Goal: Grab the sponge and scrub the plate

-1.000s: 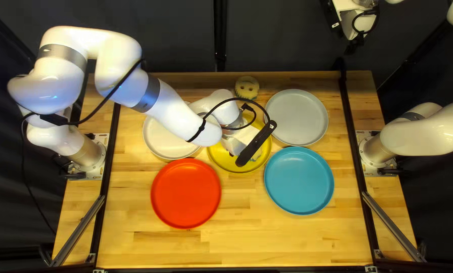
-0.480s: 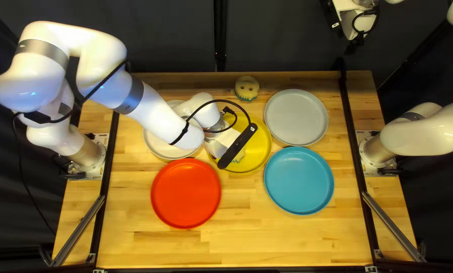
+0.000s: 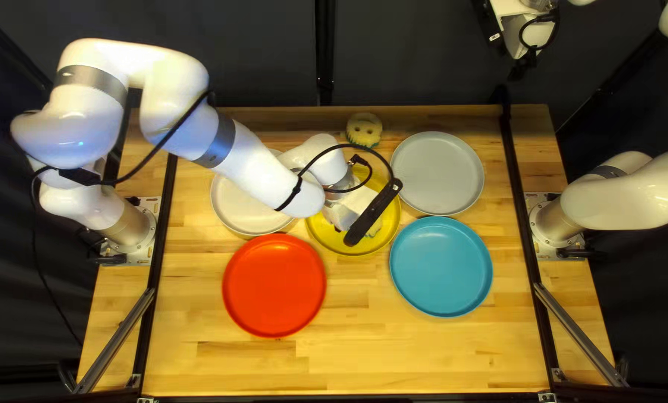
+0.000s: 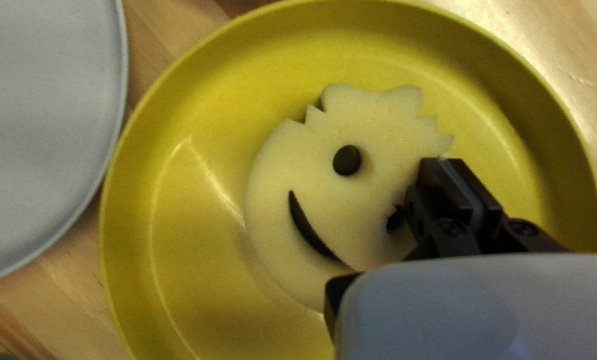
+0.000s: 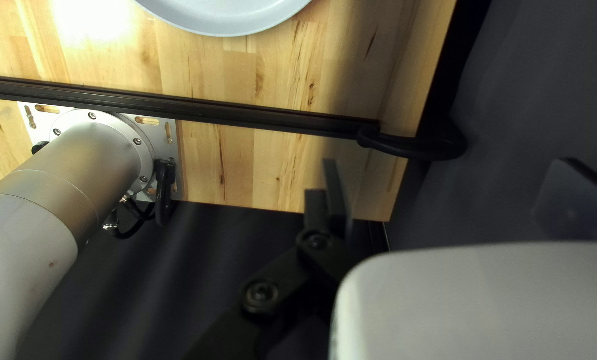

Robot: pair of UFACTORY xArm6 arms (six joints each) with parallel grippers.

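Five plates: white (image 3: pixel 233 201), yellow (image 3: pixel 321 231), red (image 3: pixel 274 285), gray (image 3: pixel 438 173) and blue (image 3: pixel 441 267).
Left arm (image 3: pixel 263 168): raised and bent near its base, reaching over part of the white plate, its wrist above the yellow plate.
Left gripper (image 3: pixel 340 214): angled down into the yellow plate, fingers drawn close together on the sponge's edge beside one eye hole.
Sponge (image 4: pixel 352 207): lying face up inside the yellow plate, smile and the other eye hole in sight.
Right arm (image 3: pixel 632 198): swung out beyond the table's right edge.
Right gripper (image 3: pixel 524 66): past the table's far edge at the top right of the top left view, fingers spread, nothing between them.
Second sponge (image 3: pixel 364 122): near the far edge, between the left arm's wrist and the gray plate.
Tight edges: gray, blue and red rims sit just beside the yellow one.
Open room: wood shows between red and blue, and broadly along the near edge; inside the yellow rim, a strip of plate surrounds the visible sponge outline.
Rails: black strips (image 3: pixel 510 149) run between the plates and each arm's base.
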